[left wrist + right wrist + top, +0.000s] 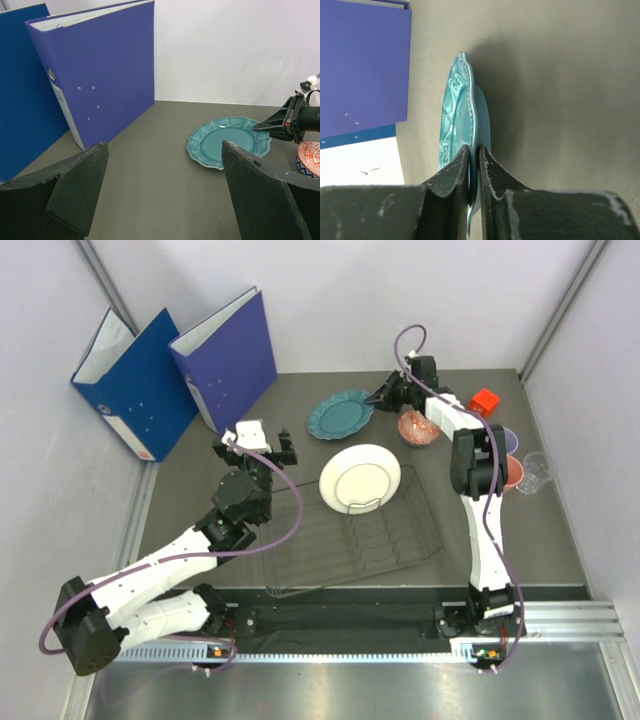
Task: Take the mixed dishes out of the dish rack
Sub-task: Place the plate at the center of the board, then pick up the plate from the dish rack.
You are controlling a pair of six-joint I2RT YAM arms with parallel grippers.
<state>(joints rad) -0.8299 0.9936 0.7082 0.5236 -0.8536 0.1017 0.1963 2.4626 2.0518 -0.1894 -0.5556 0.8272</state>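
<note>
The teal plate (340, 414) is held tilted, its right rim off the table behind the dish rack (400, 540). My right gripper (383, 395) is shut on its right rim; the right wrist view shows both jaws pinching the plate's edge (457, 115) at the gripper (474, 150). It also shows in the left wrist view (230, 141), with the right gripper (272, 125) at its rim. The white plate (360, 477) stands in the rack's far end. My left gripper (265, 445) is open and empty left of the rack (165, 190). The red-patterned bowl (418, 428) sits right of the teal plate.
Two blue binders (175, 370) stand at the back left, the purple-blue one (100, 75) close ahead of the left gripper. A red block (485, 401), a lavender cup (506, 438), a salmon-pink cup (515, 471) and a clear glass (538, 472) sit at the right.
</note>
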